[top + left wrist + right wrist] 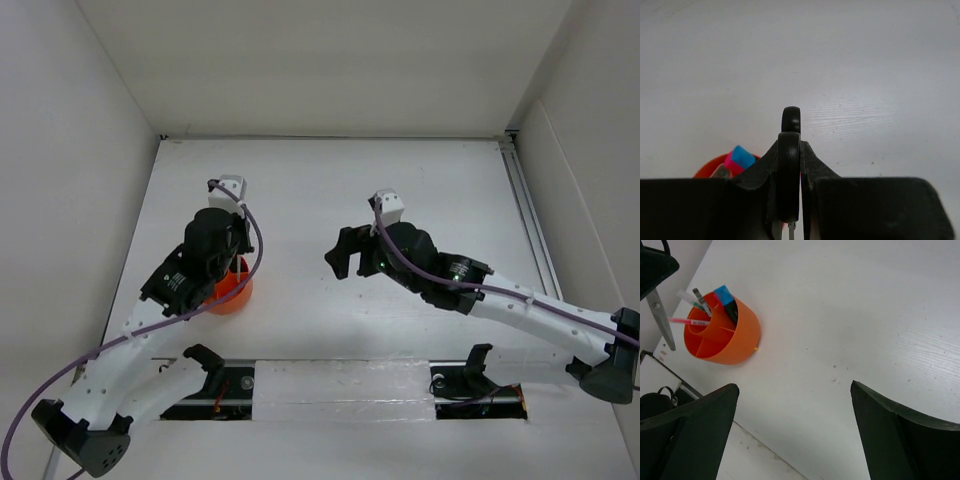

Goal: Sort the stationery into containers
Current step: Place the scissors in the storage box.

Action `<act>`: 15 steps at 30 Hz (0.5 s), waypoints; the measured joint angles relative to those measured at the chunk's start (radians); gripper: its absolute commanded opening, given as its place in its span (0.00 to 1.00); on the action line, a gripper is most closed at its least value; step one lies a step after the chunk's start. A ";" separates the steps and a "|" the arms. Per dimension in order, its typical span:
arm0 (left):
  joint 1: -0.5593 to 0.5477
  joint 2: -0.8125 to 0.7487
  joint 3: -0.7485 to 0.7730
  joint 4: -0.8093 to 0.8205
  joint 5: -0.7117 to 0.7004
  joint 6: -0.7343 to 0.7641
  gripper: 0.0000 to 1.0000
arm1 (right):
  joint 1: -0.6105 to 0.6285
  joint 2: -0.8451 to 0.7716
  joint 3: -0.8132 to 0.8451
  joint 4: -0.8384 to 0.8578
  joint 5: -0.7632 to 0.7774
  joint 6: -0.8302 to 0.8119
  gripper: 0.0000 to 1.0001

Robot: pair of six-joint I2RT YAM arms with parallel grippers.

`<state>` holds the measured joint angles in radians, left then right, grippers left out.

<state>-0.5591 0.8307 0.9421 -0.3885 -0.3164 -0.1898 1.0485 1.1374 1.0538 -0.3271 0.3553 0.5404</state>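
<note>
While the left gripper [792, 150] hangs over the near-left part of the tabletop [400, 180], its fingers [810, 160] are clamped tight on the handle of the black-handled scissors [791, 120]. One handle loop projects beyond the fingertips. In the right wrist view the steel blades [661, 315] point down and are closed together. The blade tip is level with the left side of the orange cup [735, 340]. It cannot be determined whether the tip is over a compartment or outside the rim.

The orange cup stands upright on the tabletop near the left edge, closer to the near edge than to the far edge. It lies directly under the left wrist. Inner dividers are visible. The blue-capped marker [725, 296] stands cap-up in a compartment on the side of the cup towards the far edge. A pink-capped highlighter [730, 162] sits touching it. The dark pen [701, 300] leans beside them. The thin pink pen [687, 321] lies tilted, its end projecting past the rim on the left.

The right gripper [795, 425] is over the middle of the tabletop, well apart from the cup. Its jaws are spread wide with nothing between them.
</note>
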 measured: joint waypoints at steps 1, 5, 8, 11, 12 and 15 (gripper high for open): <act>0.000 -0.010 -0.010 0.003 -0.003 0.061 0.00 | 0.000 -0.005 -0.010 0.003 -0.006 -0.002 1.00; 0.023 -0.058 -0.077 0.025 0.048 0.198 0.00 | 0.000 -0.010 -0.028 0.012 -0.035 -0.014 1.00; 0.036 -0.104 -0.135 0.030 0.094 0.277 0.00 | 0.000 -0.023 -0.047 0.035 -0.057 -0.025 1.00; 0.038 -0.135 -0.181 0.047 0.132 0.333 0.00 | 0.000 -0.037 -0.066 0.052 -0.068 -0.032 1.00; 0.038 -0.142 -0.195 0.055 0.144 0.349 0.00 | 0.000 -0.040 -0.071 0.053 -0.073 -0.037 1.00; 0.038 -0.159 -0.236 0.078 0.169 0.388 0.00 | 0.000 -0.046 -0.081 0.066 -0.088 -0.045 1.00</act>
<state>-0.5213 0.6720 0.7059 -0.3107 -0.1478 0.1978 1.0485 1.0912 0.9726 -0.2607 0.2672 0.4957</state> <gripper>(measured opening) 0.084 0.999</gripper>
